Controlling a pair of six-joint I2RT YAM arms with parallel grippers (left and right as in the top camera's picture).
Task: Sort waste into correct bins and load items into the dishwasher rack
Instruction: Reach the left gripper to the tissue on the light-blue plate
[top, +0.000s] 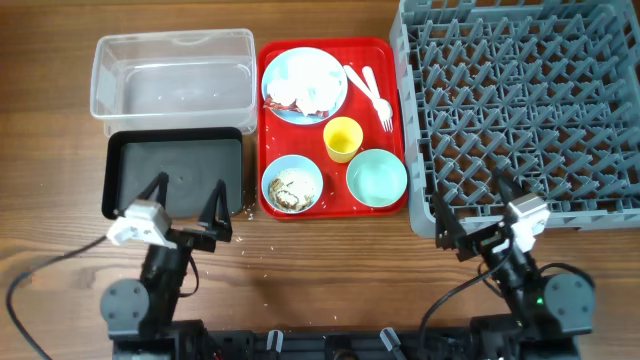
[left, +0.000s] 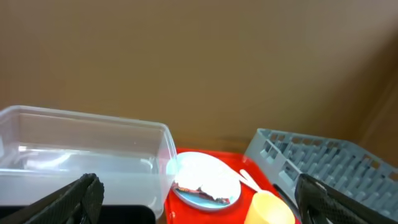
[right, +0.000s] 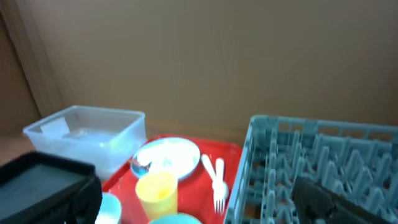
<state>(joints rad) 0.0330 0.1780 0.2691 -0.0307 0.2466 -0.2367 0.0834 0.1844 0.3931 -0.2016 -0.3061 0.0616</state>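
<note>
Overhead first: the grey dishwasher rack (top: 520, 100) fills the table's far right corner. Next biggest, the red tray (top: 335, 170) sits mid-table, just beside the rack's left side. Left of it, the clear tub (top: 170, 40) hugs the far edge and the black tub (top: 175, 170) lies just nearer. On the tray, the plate (top: 282, 66) carries white napkins (top: 310, 88) and a red wrapper (top: 272, 103). One bowl (top: 272, 172) holds rice scraps (top: 292, 190) beside the other bowl (top: 377, 177), with the yellow cup (top: 342, 138) just beyond them and the fork (top: 383, 115) and spoon (top: 356, 78) by the rack-side rim. Left gripper (top: 190, 188) hangs over the black tub's near edge, right gripper (top: 467, 192) over the rack's near left corner, both spread wide and released. Left wrist view catches plate and cup but neither bowl; right wrist view gets slivers of the bowls and shows the cutlery clearly
</note>
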